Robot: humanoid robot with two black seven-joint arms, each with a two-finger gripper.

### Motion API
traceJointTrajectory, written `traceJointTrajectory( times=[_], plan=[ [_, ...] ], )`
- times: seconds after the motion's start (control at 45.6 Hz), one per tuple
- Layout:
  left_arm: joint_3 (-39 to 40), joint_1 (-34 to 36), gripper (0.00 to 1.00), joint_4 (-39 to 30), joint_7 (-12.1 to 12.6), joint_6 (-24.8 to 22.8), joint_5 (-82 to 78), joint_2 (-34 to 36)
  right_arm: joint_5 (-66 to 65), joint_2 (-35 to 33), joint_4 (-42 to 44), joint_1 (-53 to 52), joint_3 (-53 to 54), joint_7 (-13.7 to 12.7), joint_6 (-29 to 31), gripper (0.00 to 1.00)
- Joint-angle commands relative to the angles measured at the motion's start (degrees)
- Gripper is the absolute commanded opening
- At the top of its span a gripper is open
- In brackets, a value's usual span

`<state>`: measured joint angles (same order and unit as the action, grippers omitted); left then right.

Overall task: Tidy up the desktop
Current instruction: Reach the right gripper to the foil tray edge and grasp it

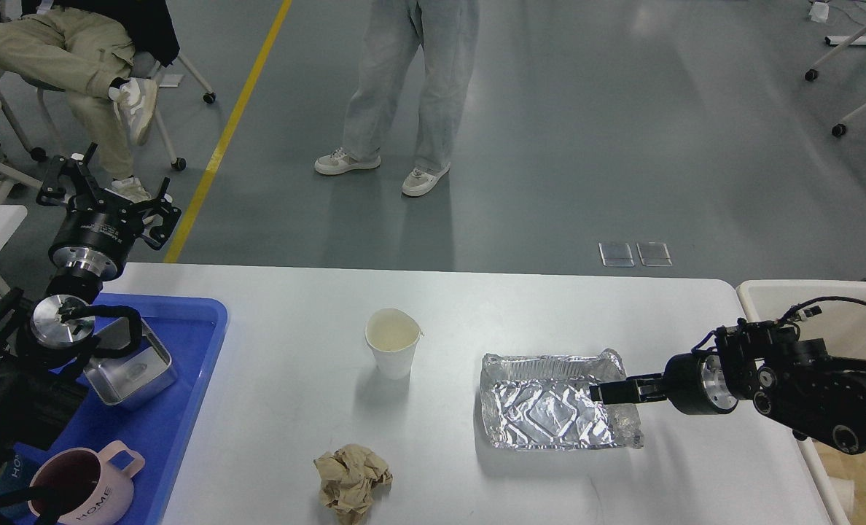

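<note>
Foil tray (549,405) lies lengthwise along the desktop (294,437) near its right edge; right gripper (602,392) is open over its right rim.

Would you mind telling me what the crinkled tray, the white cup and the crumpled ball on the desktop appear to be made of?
The tray looks like thin aluminium foil: shiny, silvery, with creased walls and embossed ridges. The cup seems to be paper, matte white with a slightly bent rim, though thin plastic cannot be ruled out. The ball looks like brown paper, dull and sharply wrinkled. The desktop itself appears smooth, white and faintly glossy.
</note>
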<state>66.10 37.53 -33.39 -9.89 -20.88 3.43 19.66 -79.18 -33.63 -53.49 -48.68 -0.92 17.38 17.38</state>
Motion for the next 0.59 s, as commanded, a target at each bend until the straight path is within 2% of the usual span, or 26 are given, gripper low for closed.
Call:
traceJointTrajectory(
  times=[0.0,0.066,0.153,0.417,0.57],
  plan=[
    [0.0,0.0,0.97,-0.01,-0.05,-0.04,0.0,0.03,2.1,1.11,2.33,0.43,-0.14,-0.24,-0.07,0.99],
    [-0.09,0.0,0.97,-0.01,-0.05,-0.04,0.0,0.03,2.19,1.46,2.33,0.52,-0.14,-0.15,-0.07,0.97],
    [0.0,0.08,0.97,-0.01,-0.05,-0.04,0.0,0.03,2.19,1.55,2.33,0.78,-0.14,-0.15,-0.16,0.86],
    [-0.09,0.26,0.97,-0.01,0.04,-0.04,0.0,0.03,2.02,1.64,2.6,2.54,-0.23,0.2,-1.82,0.77],
    [0.0,0.26,0.97,-0.01,-0.05,-0.04,0.0,0.03,1.93,2.61,3.3,2.98,-0.66,0.29,-2.79,0.65]
  ],
)
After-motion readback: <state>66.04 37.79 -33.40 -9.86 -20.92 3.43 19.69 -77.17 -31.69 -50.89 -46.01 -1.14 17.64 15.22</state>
